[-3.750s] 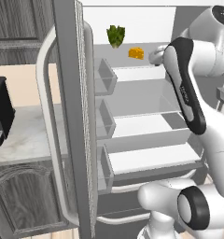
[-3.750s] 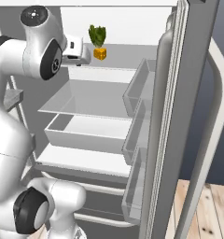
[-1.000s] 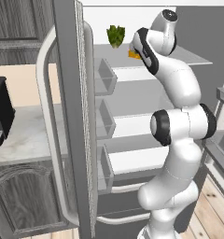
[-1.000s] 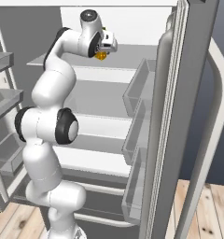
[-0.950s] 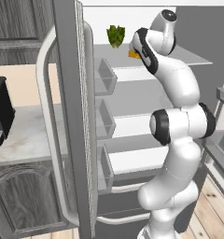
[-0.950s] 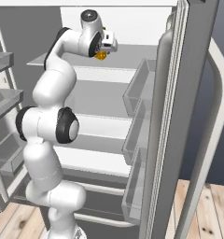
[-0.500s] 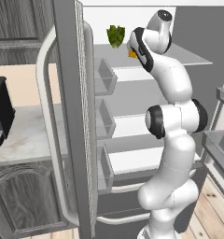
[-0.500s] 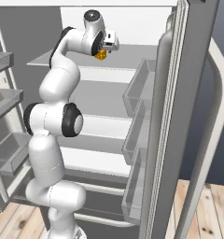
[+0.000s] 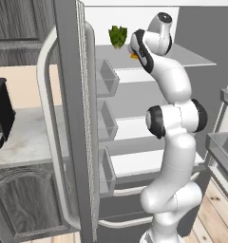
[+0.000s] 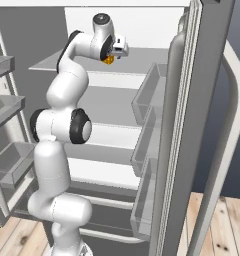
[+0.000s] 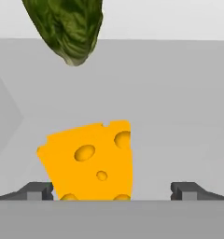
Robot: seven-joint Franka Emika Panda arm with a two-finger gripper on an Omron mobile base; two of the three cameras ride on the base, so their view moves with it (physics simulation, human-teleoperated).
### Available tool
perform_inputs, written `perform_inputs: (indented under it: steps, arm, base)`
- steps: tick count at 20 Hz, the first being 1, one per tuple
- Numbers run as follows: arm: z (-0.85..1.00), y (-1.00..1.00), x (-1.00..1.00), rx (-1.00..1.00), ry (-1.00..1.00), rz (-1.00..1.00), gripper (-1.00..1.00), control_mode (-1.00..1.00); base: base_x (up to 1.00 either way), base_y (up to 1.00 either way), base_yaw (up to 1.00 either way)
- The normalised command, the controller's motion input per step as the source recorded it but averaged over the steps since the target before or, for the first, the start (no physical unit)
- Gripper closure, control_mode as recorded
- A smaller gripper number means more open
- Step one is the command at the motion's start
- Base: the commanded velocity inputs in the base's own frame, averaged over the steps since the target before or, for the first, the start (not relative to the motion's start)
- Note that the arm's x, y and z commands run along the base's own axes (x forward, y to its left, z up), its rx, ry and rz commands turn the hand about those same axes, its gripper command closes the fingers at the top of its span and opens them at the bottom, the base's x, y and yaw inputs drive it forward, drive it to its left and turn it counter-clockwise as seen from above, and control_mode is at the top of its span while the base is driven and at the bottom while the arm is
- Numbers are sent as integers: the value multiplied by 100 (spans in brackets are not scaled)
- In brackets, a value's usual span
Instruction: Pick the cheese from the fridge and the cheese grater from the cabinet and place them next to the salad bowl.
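Cheese (image 11: 90, 161) sits low and left of centre in my hand view, between the spread pincer (image 11: 111, 190) tips but off-centre; closing now risks shoving it sideways.

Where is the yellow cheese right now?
In the hand view the cheese sits on the fridge's top shelf, between the open gripper's fingertips and nearer the left one, with the green leafy vegetable behind it.

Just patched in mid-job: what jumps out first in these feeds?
The white arm reaches high into the open fridge, its gripper open around the orange cheese on the top shelf. In the hand view the wedge sits nearer one fingertip than the other. A green leafy vegetable stands just behind it.
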Motion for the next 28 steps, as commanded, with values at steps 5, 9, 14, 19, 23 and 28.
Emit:
perform_inputs:
  steps: [5,9,14,19,23,28]
  arm:
    - [-10,0,3,0,0,0,-100,-100]
    - [-1,0,0,0,0,0,-100,-100]
    - [0,0,0,0,0,0,100,-100]
    - [0,0,0,0,0,0,100,-100]
    - [0,0,0,0,0,0,100,-100]
    - [0,0,-3,0,0,0,100,-100]
  base:
    - [0,0,0]
    - [0,0,0]
    - [0,0,0]
    - [0,0,0]
    - [0,0,0]
    - [0,0,0]
